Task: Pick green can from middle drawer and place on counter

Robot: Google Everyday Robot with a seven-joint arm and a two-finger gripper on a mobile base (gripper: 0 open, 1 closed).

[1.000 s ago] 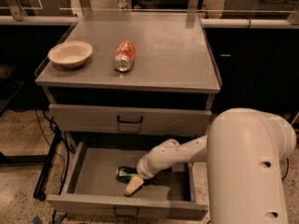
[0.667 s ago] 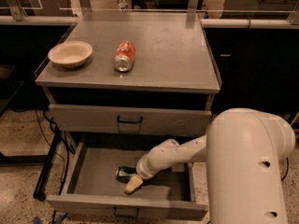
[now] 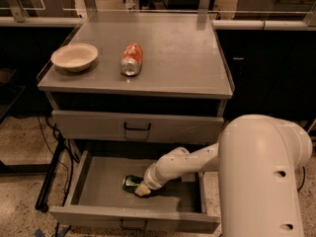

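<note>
Camera view: down in middle drawer (image 3: 98,179) near front edge, gripper (image 3: 142,190) against green can (image 3: 129,182), hold impossible to tell.

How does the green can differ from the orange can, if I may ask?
The green can lies in the open middle drawer; the orange can lies on the counter. The gripper is right at the green can; the orange can lies free. Both lie on their sides.
</note>
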